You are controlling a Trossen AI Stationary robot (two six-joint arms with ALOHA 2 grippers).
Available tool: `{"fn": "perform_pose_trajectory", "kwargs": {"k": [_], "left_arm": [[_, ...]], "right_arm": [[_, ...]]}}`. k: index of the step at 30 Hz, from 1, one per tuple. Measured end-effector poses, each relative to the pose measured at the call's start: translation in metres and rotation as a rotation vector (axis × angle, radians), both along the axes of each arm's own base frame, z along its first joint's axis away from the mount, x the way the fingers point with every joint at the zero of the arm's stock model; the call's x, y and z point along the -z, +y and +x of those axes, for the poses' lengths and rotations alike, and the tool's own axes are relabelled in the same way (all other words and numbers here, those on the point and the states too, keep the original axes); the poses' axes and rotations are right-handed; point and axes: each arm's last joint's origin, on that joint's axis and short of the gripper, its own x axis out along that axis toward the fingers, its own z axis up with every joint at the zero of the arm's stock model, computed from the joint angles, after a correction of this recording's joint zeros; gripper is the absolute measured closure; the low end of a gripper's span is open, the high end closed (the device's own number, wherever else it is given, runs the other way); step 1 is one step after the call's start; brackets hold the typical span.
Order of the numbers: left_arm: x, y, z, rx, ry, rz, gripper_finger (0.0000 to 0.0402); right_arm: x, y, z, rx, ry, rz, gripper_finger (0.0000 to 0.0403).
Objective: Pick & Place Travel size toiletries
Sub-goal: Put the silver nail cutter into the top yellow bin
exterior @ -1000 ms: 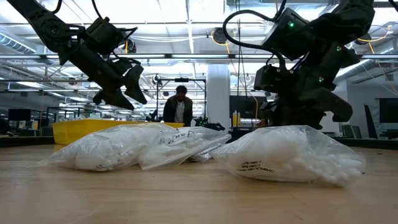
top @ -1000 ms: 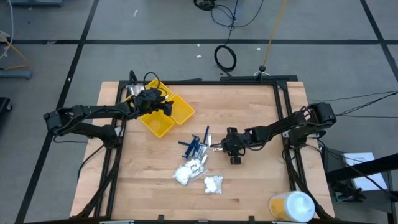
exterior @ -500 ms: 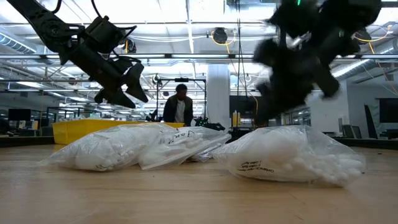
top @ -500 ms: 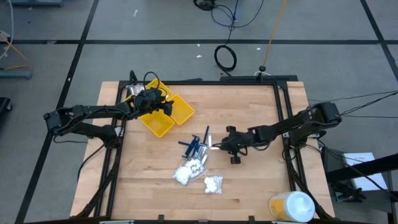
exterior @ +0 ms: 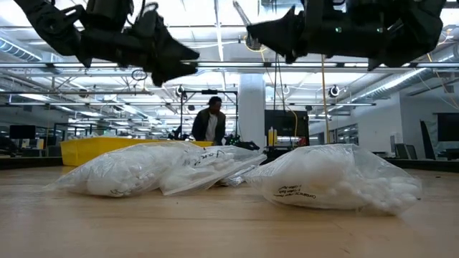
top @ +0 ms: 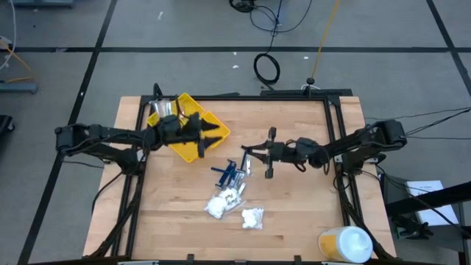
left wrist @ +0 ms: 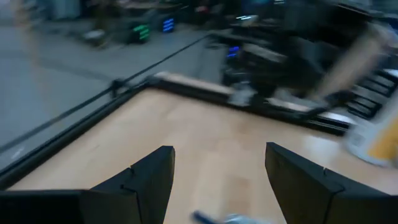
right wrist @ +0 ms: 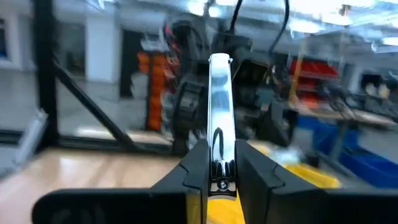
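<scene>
Clamped between the fingers of the right gripper point(right wrist: 210, 163) is a shiny metal nail clipper, standing up out of the grip in the right wrist view; any print on it is too small to read. From above, that right gripper point(top: 254, 152) hangs over the wooden table point(top: 294, 213), just to the right of the pile of toiletries and a little toward the far edge from it, with the arm stretched in level from the right side.

Using the pile as the landmark: its dark blue sticks point(top: 228, 172) lie at its far end, with two clear bags of white fluffy lumps, one bag point(top: 223, 202) touching the sticks' end and the other bag point(top: 252, 217) just beside it on the near side. In the low view the nearer bag point(exterior: 337, 179) carries a small block of dark print, not legible.

Up and to the left of the pile sits the yellow tray point(top: 193, 143). Over its right part hovers the left gripper point(top: 208, 137), its fingers point(left wrist: 146, 180) spread apart and holding nothing. Near the table's front right corner, well apart from the pile, stands a white-and-yellow round container point(top: 346, 244). Beyond the table, a person point(exterior: 209, 122) stands in the room.
</scene>
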Motion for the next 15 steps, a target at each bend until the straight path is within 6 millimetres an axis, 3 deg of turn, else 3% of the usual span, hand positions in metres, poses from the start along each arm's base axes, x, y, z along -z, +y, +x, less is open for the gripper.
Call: {"fn": "perform_pose_trajectory", "kwargs": {"k": [9, 15], "left_arm": [[-0.002, -0.055, 0.03, 0.228, -0.168, 0.339, 0.0158], [-0.009, -0.068, 0.052, 0.261, -0.189, 0.373, 0.0158]], "right_arm": [[0.012, 0.001, 0.004, -0.036, 0.027, -0.017, 0.0362], [0.012, 0.001, 0.004, -0.039, 0.024, -0.02, 0.0362]]}}
